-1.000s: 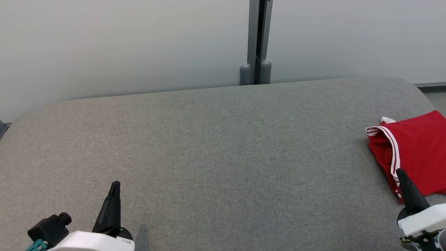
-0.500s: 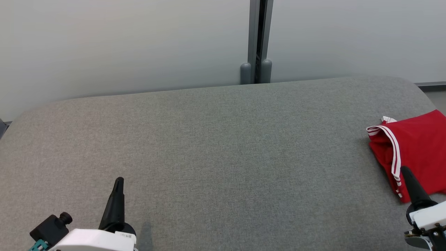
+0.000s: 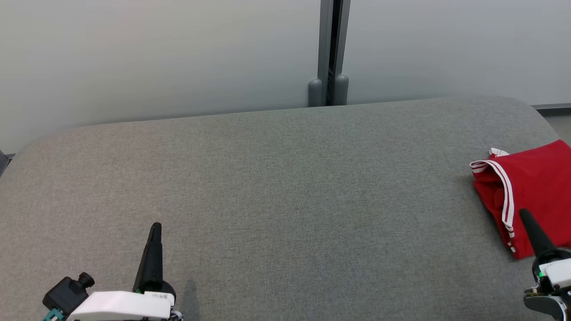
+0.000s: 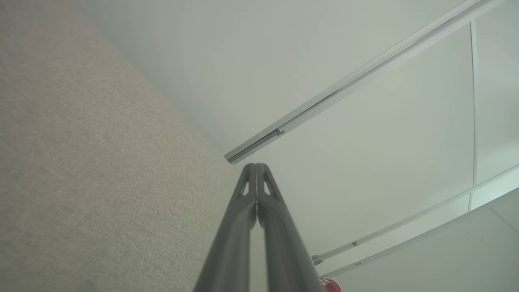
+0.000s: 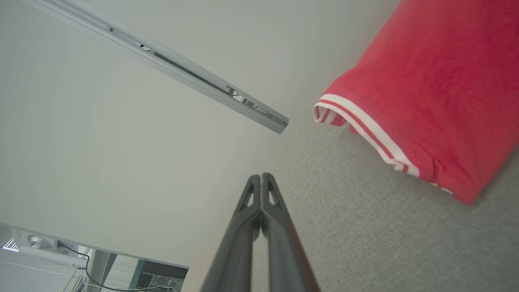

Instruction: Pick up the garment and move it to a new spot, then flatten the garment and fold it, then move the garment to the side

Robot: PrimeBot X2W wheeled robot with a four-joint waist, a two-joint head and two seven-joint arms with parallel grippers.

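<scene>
Head view: the garment [image 3: 533,178] lies as a small red bundle at the far right of the grey bench [image 3: 285,187], close to the edge. I think it sits there because the task wants it put off to the side, so the job looks almost done. Its red and white striped trim faces the middle of the bench.

The right end effector [image 3: 525,216] is just by the near corner of the bundle. Its two dark fingers are pressed together with nothing between them. The right wrist view shows grey bench between the fingers and the cloth, so I judge they are not touching.

The left end effector [image 3: 155,228] is well apart, at the lower left over bare bench. It is pressed together too, and empty. Both seem to be kept clear so the fold does not get messed up.

The right part of the garment is cut off by the picture edge. No print on the chest can be seen, and I cannot tell how many times it is folded. A small white bit pokes out at the back, maybe a sleeve. Most of both arms is cut off at the bottom.
</scene>
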